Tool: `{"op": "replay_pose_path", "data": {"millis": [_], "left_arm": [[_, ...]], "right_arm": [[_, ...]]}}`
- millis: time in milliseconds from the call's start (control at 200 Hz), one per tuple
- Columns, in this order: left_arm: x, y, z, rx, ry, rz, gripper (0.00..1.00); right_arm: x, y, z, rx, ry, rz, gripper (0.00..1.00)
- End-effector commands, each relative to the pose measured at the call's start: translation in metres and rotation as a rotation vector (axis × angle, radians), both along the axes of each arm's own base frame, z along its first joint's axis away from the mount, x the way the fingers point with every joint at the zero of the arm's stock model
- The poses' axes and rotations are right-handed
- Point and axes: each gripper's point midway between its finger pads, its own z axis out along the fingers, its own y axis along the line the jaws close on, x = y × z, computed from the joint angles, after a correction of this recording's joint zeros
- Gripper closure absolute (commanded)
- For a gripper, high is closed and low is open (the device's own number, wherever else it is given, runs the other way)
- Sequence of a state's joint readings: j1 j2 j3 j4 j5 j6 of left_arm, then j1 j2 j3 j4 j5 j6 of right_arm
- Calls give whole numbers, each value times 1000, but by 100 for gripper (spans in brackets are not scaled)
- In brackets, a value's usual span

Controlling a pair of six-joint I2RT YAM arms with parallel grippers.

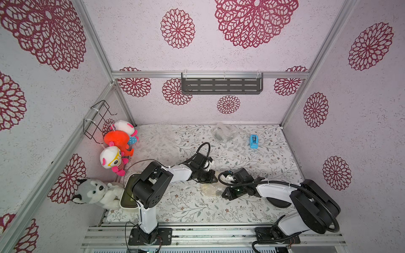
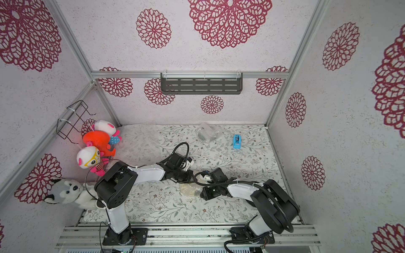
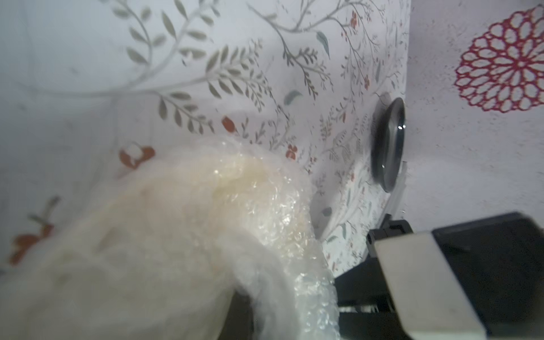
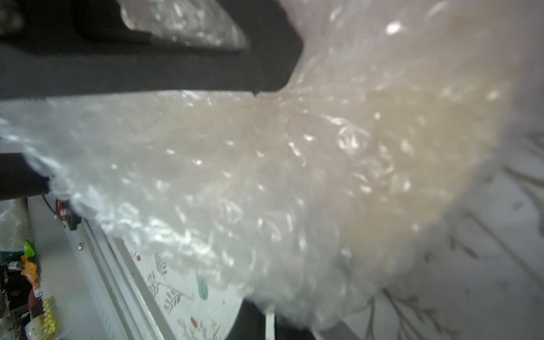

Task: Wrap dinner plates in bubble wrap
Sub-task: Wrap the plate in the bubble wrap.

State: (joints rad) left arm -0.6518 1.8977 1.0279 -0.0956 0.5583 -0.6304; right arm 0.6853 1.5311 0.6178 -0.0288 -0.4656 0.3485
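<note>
A cream dinner plate bundled in bubble wrap [image 1: 209, 188] lies mid-table between my two grippers in both top views. My left gripper [image 1: 211, 180] is shut on the bubble wrap at the bundle's far side. My right gripper [image 1: 224, 193] is shut on the wrap from the right. The crinkled bubble wrap [image 3: 223, 212] fills the left wrist view, and the wrapped plate [image 4: 338, 164] fills the right wrist view. A black plate [image 1: 279, 203] lies bare under my right arm, also the dark black plate [image 3: 388, 144] by the wall. Another wrapped bundle [image 1: 222, 133] sits at the back.
Spare bubble wrap sheets [image 1: 153, 140] lie at the back left. A blue tape dispenser [image 1: 253, 141] stands at the back right. A cream tub [image 1: 128, 193] sits under my left arm's elbow. Plush toys [image 1: 116, 151] hang on the left wall.
</note>
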Motion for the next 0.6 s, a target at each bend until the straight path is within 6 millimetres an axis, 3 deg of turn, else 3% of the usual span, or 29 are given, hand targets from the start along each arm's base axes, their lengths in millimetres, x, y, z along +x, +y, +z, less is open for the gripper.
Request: {"op": "replay_pose_path", "data": {"millis": [0,85,120,295,425,590], "left_arm": [[-6,4,-15,63,3,-58,100],[-7,-2,-16,32,1,-88,97],[-11,-2,-33,44,36,-103,96],[-18,0,-49,27,42,-153,82],[-23,-2,-38,-39,-8,-186,64],[-24,-7,-25,-68,-53,-221,62]], "right_arm": [[55,28,32,74,-176,-93,91],[68,36,38,94,-189,-135,91],[72,38,38,98,-184,-152,91],[80,39,44,126,-172,-224,90],[84,32,53,117,-205,-248,88],[85,30,40,96,-168,-270,88]]}}
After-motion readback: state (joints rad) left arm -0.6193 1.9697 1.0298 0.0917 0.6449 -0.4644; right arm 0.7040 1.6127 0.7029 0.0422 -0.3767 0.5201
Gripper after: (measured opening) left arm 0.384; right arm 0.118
